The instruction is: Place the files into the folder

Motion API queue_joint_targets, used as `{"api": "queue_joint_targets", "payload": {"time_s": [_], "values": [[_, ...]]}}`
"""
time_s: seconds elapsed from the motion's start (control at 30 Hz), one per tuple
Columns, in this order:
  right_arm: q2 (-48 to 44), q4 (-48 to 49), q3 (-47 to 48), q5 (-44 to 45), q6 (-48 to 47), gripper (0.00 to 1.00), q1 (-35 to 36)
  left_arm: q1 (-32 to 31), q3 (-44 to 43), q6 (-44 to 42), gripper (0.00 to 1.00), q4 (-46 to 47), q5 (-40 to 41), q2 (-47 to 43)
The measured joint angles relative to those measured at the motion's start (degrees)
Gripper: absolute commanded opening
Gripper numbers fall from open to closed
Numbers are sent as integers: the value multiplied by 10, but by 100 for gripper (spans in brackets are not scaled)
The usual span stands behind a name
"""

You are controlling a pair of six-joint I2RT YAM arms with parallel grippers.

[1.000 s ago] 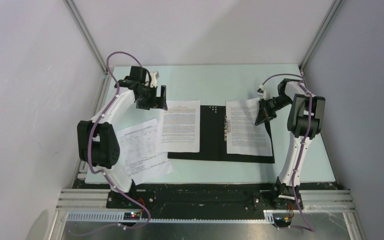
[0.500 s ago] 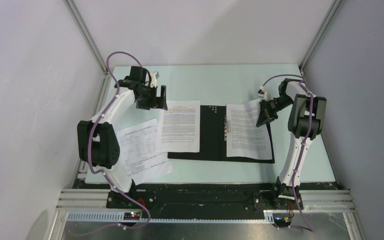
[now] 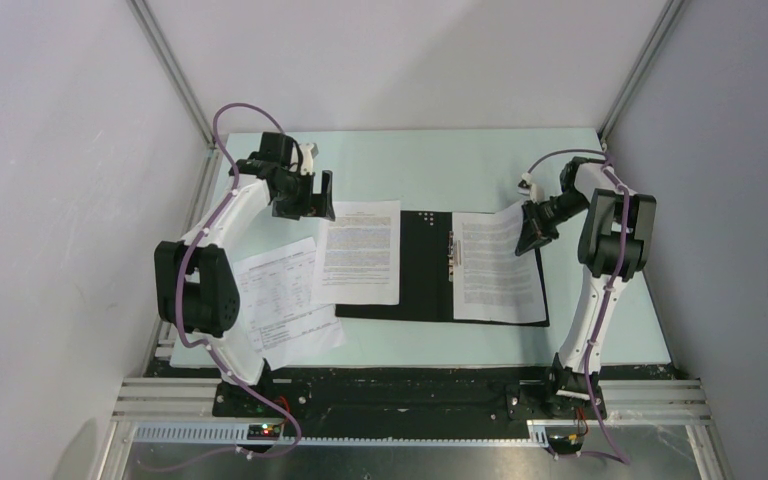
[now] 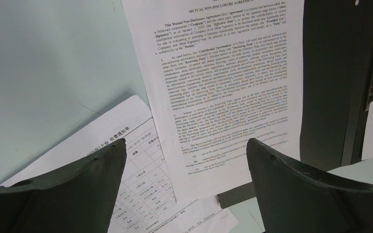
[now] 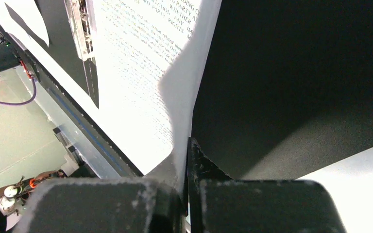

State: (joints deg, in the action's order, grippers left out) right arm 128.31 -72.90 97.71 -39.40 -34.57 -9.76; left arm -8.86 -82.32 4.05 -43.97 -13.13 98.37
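Folder on pale-green table, white walls; left jaws apart, right jaws clamping sheet.

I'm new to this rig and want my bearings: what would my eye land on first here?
The open folder, black inside, lies in the middle. The right gripper, jaws shut, pinches the far right corner of a sheet lying on the folder's right half. The left gripper hangs open by a second sheet overlapping the folder's left half; a third sheet lies near left.
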Motion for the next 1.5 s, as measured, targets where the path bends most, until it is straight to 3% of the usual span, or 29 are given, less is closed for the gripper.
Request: {"api": "queue_joint_targets", "payload": {"time_s": [0.37, 0.43, 0.53, 0.63, 0.67, 0.73, 0.97, 1.3, 1.5], "values": [[-2, 0, -5, 2, 2, 2, 1, 0, 0, 0, 98, 0, 0, 0], [-2, 0, -5, 3, 6, 11, 1, 0, 0, 0, 98, 0, 0, 0], [-2, 2, -5, 11, 21, 45, 1, 0, 0, 0, 98, 0, 0, 0], [-2, 3, -5, 19, 35, 66, 0, 0, 0, 0, 98, 0, 0, 0], [-2, 4, -6, 23, 39, 86, 0, 0, 0, 0, 98, 0, 0, 0], [-2, 4, -7, 23, 54, 98, 0, 0, 0, 0, 98, 0, 0, 0], [-30, 21, -18, 55, 85, 99, 3, 0, 0, 1, 98, 0, -1, 0], [-168, 107, -51, 231, 166, 99, 18, 0, 1, 17, 100, 0, 26, 0], [-274, 171, -50, 228, 188, 99, 15, 3, 20, 47, 100, 1, 42, 0]]}}
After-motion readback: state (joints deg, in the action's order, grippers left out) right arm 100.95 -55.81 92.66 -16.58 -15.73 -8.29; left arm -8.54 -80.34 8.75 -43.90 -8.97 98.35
